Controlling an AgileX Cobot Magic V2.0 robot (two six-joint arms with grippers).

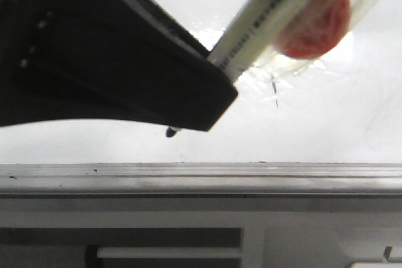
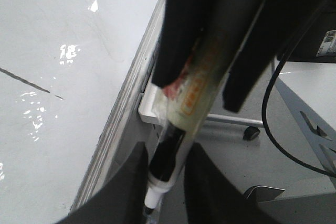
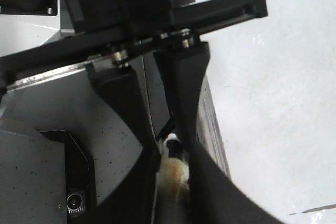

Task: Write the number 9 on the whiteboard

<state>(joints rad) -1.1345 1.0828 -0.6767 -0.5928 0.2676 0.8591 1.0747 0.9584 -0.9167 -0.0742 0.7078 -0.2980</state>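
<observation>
The whiteboard (image 1: 326, 123) is glossy white with a grey rail (image 1: 201, 177) along its near edge. A short thin black stroke (image 1: 275, 95) lies on it; no loop shows. The stroke also shows in the left wrist view (image 2: 26, 82). A marker (image 1: 251, 36) wrapped in clear tape with a red patch lies slanted above the board, its dark tip (image 1: 169, 132) near the rail. My left gripper (image 2: 165, 182) is shut on the marker's tip end (image 2: 168, 156). My right gripper (image 3: 173, 166) is shut on the marker (image 3: 173, 174) further back.
Beyond the rail are a grey surface, a white tray (image 2: 152, 111), a black cable (image 2: 273, 108) and a small caster (image 2: 252, 133). A black device with a knob (image 3: 76, 201) sits beside the board in the right wrist view.
</observation>
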